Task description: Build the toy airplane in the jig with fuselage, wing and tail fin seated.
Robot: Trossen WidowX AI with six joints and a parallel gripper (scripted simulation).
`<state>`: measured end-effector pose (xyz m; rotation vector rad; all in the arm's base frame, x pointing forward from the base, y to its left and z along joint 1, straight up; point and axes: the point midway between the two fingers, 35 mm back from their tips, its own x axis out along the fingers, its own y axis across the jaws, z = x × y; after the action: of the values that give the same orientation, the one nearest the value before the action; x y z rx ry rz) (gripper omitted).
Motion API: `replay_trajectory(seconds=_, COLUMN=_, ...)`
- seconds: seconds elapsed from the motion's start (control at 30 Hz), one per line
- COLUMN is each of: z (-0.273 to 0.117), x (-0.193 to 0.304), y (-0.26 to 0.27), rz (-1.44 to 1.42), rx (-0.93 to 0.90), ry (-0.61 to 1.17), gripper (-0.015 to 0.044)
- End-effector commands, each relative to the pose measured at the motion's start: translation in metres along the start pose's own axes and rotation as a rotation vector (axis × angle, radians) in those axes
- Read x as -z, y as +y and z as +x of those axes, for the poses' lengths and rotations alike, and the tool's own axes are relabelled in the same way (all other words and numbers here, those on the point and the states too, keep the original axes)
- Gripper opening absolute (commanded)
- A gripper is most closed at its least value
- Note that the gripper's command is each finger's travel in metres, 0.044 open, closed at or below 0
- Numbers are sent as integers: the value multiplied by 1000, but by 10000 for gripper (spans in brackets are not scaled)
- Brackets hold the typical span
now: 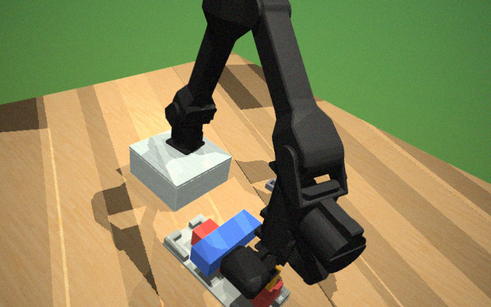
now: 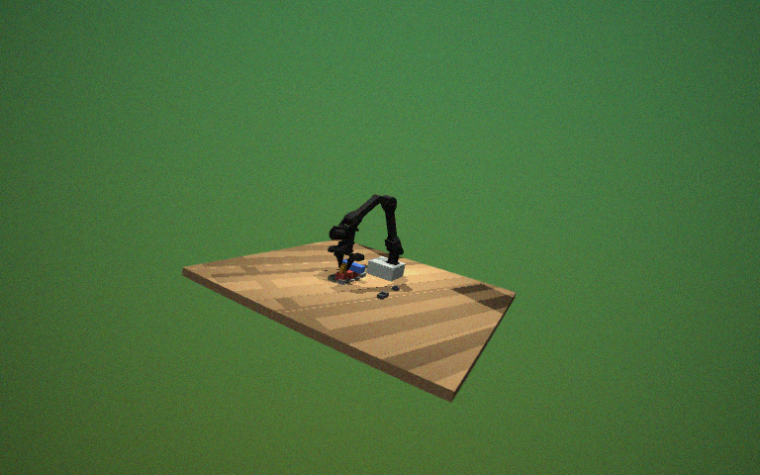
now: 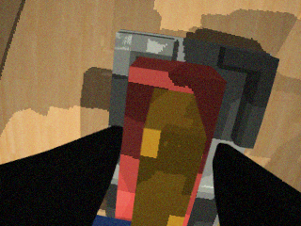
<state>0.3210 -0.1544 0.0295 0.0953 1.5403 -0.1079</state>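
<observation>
Table (image 1: 29,217) (image 2: 392,335) (image 3: 47,56): striped wood, green beyond.
Jig (image 1: 173,244) (image 3: 118,99): five o'clock from the pale block (image 1: 155,181) (image 2: 385,269) up top, red fuselage (image 1: 204,229) (image 2: 346,274) (image 3: 155,77) inside!
Blue wing (image 1: 224,240) (image 2: 356,267) (image 3: 110,220): across it.
Yellow fin (image 1: 275,279) (image 2: 342,269) (image 3: 171,151): wing's four o'clock.
Gripper (image 1: 269,277) (image 2: 344,267) (image 3: 168,145): open, fingers astride the fin!

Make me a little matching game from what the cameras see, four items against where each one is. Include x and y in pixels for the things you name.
Items:
1. Blue block-shaped wing (image 1: 224,240) (image 2: 357,268)
2. Yellow tail fin (image 3: 171,151)
3. Red fuselage (image 1: 203,228) (image 3: 127,188)
4. Pale grey box-shaped pedestal (image 1: 153,181) (image 2: 385,270)

Places:
A. Beneath the black arm's base
B. Lying in the grey jig
C. Across the red part
D. Between the black tool's (image 3: 166,151) parted fingers

Pairs: 1-C, 2-D, 3-B, 4-A
</observation>
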Motion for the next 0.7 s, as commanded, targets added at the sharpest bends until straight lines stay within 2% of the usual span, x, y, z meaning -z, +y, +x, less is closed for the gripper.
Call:
replay_trajectory(seconds=0.0, z=0, x=0, y=0, rz=0, rx=1, ry=1, gripper=260)
replay_trajectory(seconds=0.23, z=-3, x=0, y=0, rz=0, rx=0, ry=1, gripper=260)
replay_trajectory(seconds=0.47, z=-89, x=-1, y=0, rz=-5, rx=0, ry=1, gripper=260)
replay_trajectory(seconds=0.67, z=-91, x=-4, y=-1, rz=-5, rx=0, ry=1, gripper=260)
